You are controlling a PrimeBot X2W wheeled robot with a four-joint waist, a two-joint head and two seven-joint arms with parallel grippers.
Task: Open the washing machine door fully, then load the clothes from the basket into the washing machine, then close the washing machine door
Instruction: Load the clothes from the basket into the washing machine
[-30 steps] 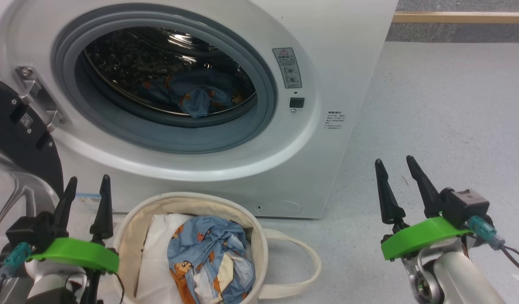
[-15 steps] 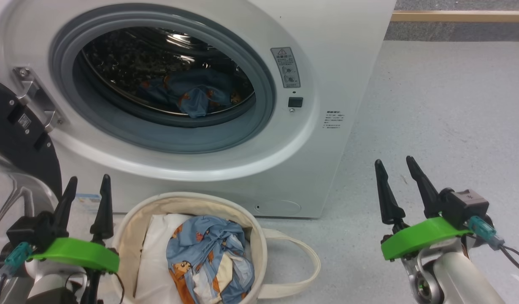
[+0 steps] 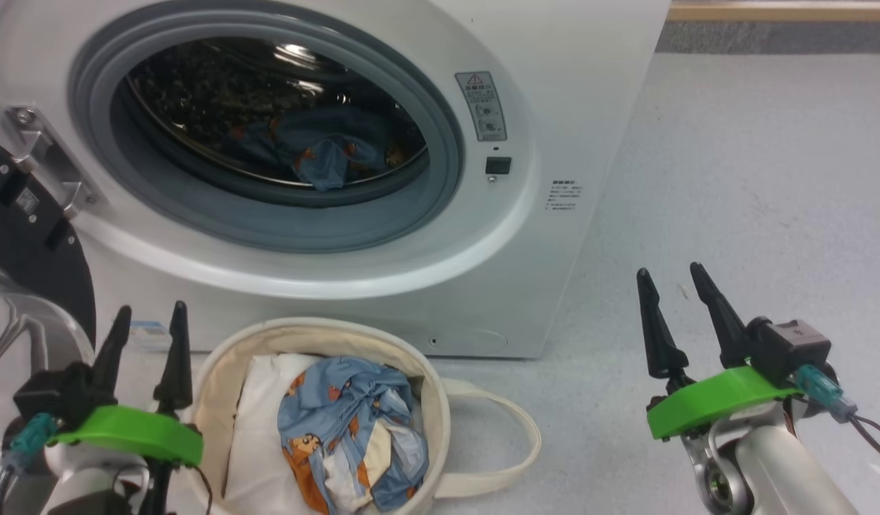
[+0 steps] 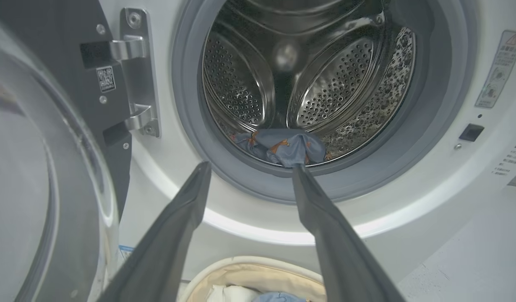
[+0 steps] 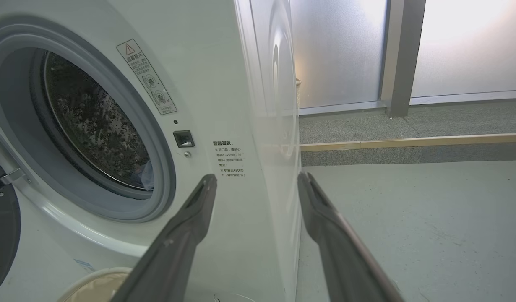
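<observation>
Nothing on the floor has moved. The head camera has dipped and turned a little, so the washer (image 3: pixel 569 107) and basket (image 3: pixel 318 330) sit slightly higher and further left in the head view, while both arms keep their places.

At far left the door (image 3: pixel 25 236) hangs swung wide open, so that step looks done. The left fingers (image 3: pixel 112 343) are spread and empty, just beside the basket's left rim; the left wrist view has them aimed at the drum (image 4: pixel 249 84). The basket stands on the floor close under the opening, and bear-print clothes (image 3: pixel 347 422) are bunched in it against a white bundle (image 3: pixel 257 429). One more piece (image 3: pixel 325 154) lies at the drum's front lip. The right fingers (image 3: pixel 656 329) are spread and empty too, well apart from the basket, over bare floor by the washer's right corner.

Loading seems partway through, and the camera shift reads as the robot lining up on the basket for another pick.
</observation>
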